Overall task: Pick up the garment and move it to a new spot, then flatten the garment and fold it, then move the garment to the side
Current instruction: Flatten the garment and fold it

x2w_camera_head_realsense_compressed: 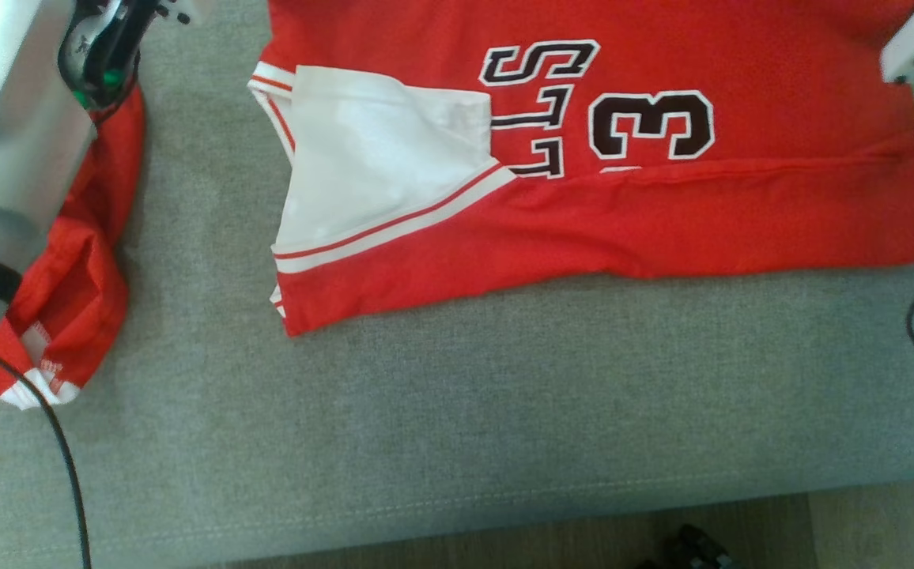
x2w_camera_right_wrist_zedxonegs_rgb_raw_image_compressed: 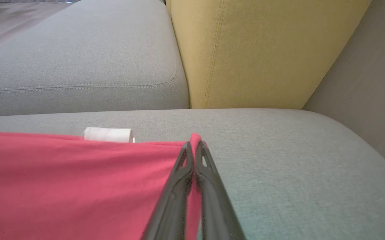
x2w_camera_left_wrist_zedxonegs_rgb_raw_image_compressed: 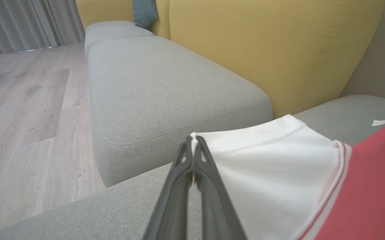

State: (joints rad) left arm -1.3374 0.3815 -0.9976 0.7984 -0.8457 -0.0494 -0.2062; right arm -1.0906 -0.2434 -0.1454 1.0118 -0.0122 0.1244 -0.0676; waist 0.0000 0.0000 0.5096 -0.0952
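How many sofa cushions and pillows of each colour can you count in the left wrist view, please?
Grey seat cushions: 3 (near, middle, far)
Yellow back cushions: 2 (near, far)
Teal pillow: 1
Total: 6

Overhead head, low wrists, shared garment (x2w_camera_head_realsense_compressed: 742, 229)
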